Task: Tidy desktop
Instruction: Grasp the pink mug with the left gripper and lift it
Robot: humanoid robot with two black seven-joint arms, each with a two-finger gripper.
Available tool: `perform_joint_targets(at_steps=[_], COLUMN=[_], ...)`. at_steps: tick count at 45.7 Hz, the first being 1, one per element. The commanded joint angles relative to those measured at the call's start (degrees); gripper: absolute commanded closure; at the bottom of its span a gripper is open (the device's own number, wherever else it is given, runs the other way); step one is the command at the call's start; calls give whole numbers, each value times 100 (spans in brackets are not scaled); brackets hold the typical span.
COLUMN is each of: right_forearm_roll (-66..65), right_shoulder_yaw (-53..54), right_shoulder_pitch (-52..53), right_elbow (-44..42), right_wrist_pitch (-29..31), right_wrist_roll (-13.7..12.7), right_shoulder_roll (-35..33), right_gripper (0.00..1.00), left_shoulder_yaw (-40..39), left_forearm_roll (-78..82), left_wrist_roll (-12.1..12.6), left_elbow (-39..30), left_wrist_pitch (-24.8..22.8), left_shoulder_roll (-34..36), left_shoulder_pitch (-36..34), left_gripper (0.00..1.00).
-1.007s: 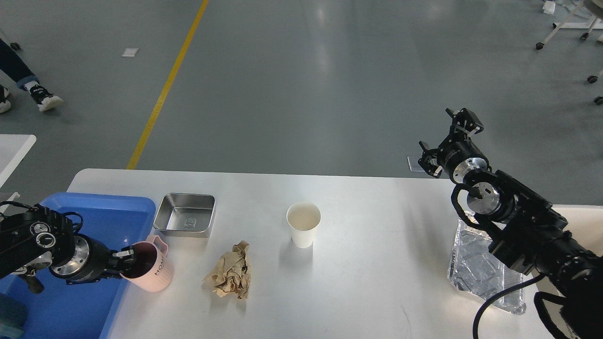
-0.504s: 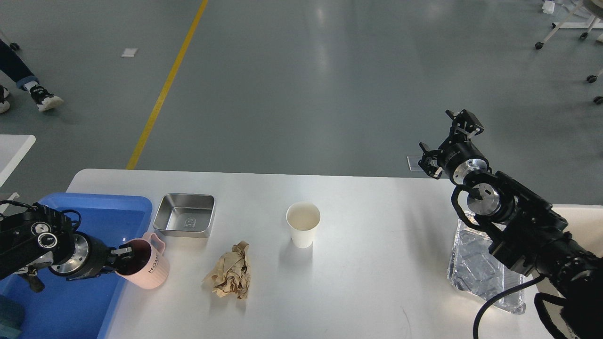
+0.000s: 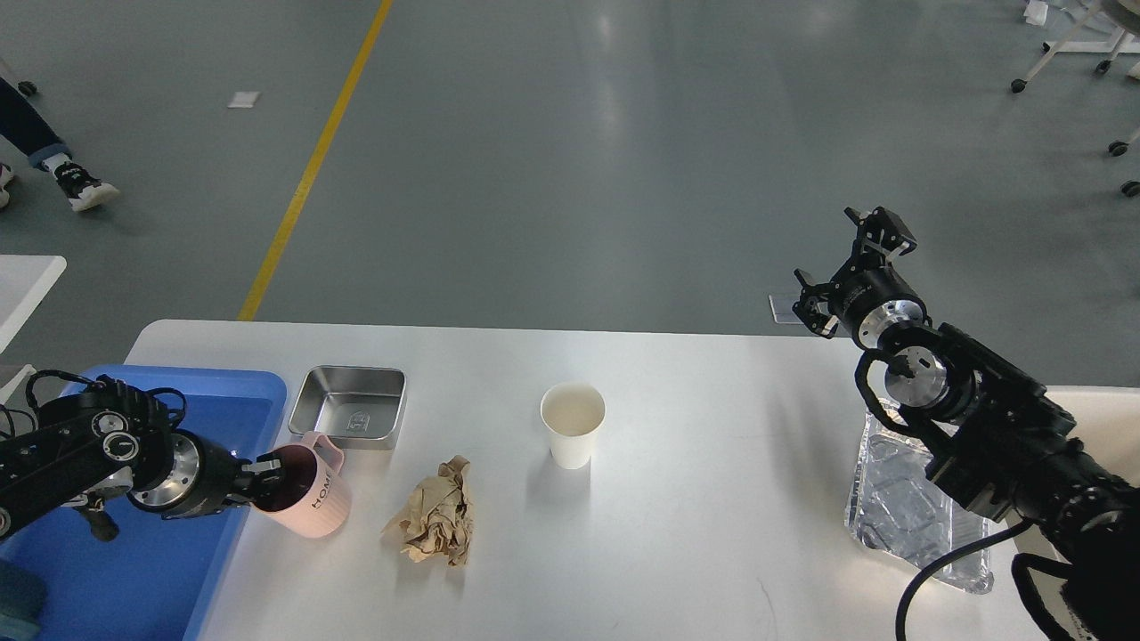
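Note:
The white desktop (image 3: 712, 445) spans the view. My left gripper (image 3: 265, 473) is shut on the rim of a pink ribbed mug (image 3: 313, 501), one finger inside it. The mug is tilted with its mouth to the left, beside the right edge of the blue tray (image 3: 227, 401). A crumpled brown paper (image 3: 436, 523) lies right of the mug. A white paper cup (image 3: 573, 434) stands upright mid-table. A steel tray (image 3: 350, 417) sits behind the mug. My right gripper (image 3: 846, 267) is open and empty, raised past the table's far right edge.
A silver foil crinkled container (image 3: 895, 507) lies at the right edge under my right arm. A small white table corner (image 3: 22, 285) is at far left. A person's foot (image 3: 80, 187) is on the floor at upper left.
My left gripper and the pink mug first drifted slightly left, then moved right, away from the blue tray's edge. The right arm has barely moved.

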Motion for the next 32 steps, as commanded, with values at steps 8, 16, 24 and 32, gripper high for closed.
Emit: perform_joint_targets(at_steps=[8,16,24,32], right_forearm_roll=[8,8,8,17], right_shoulder_yaw=[7,7,7,7], right_shoulder_pitch=[0,0,0,9], right_elbow=[8,17,17,35], right_wrist_pitch=[2,2,2,2], right_wrist_roll=[-9,-9,-17,-17], right_shoulder_roll=[-144,-241,-285,-276], right_gripper=[0,0,0,0], left_shoulder_yaw=[488,646,691,682], left_forearm_roll=[8,-1,-45,-133], left_wrist_roll=[43,61,122,122], left_elbow=[-29,-117,-345,-425], left_wrist_pitch=[-117,-276,-372,-434], left_shoulder_roll=[-275,-363,-214,-38], left_shoulder_pitch=[-446,-754,-991,-1202], left_gripper=[100,100,100,100])
